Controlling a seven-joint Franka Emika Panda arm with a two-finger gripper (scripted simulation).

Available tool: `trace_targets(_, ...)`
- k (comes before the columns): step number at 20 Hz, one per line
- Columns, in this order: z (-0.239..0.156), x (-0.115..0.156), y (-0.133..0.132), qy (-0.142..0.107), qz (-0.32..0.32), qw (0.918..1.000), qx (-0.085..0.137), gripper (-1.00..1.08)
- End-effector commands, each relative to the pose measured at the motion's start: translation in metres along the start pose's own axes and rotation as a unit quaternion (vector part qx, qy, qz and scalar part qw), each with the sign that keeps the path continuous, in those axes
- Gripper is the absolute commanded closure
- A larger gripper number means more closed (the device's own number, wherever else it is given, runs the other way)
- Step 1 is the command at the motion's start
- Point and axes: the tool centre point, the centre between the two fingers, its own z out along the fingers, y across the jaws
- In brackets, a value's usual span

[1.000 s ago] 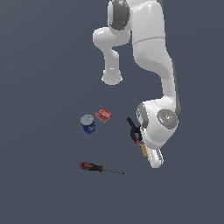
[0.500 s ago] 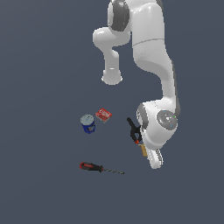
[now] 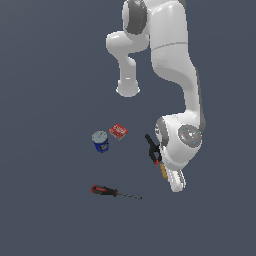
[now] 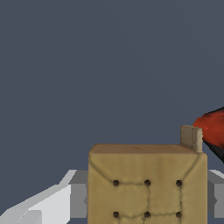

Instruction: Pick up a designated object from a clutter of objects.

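Tan block (image 4: 147, 183): wood-look, dotted face, 1 of it. Fills the wrist view close up, sitting between the grey finger pads (image 4: 78, 199). In the exterior view only a tan sliver shows under the arm's wrist, well in from any edge of the dark surface (image 3: 50, 75).
Gripper (image 4: 147, 199): fingers flank block on both sides; looks clenched on it, though contact itself is hidden behind the block. Prob. a side pinch, flat faces suit the pads.
Step (guess): grasp made or nearly, lift comes next. Can't tell if block is off the surface.
Black clamp (image 3: 152, 148): 1, orange tips, just beside the block, touching or not unclear. Red-black bit at wrist view's edge is likely this. Risk: gets dragged on lift.
Red box (image 3: 118, 131): 1, flat, near centre of surface, well apart from gripper.
Blue can (image 3: 100, 141): 1, grey lid, upright, just beside red box.
Screwdriver (image 3: 115, 191): 1, red/black handle, lying flat, apart from the rest.
Count: 5 items total.
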Motion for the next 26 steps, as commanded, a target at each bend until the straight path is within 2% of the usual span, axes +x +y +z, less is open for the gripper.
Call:
trace_targets(1, -0.005, 0.005, 0.002, 0.000, 0.000, 1.0000, 0.001, 1.08)
trace_targets(11, -0.049, 0.047, 0.024, 0.000, 0.000, 1.0000, 0.001, 1.08)
trace_targets(26, -0.172, 0.164, 0.083, -0.001, 0.001, 1.0000, 0.001, 1.08)
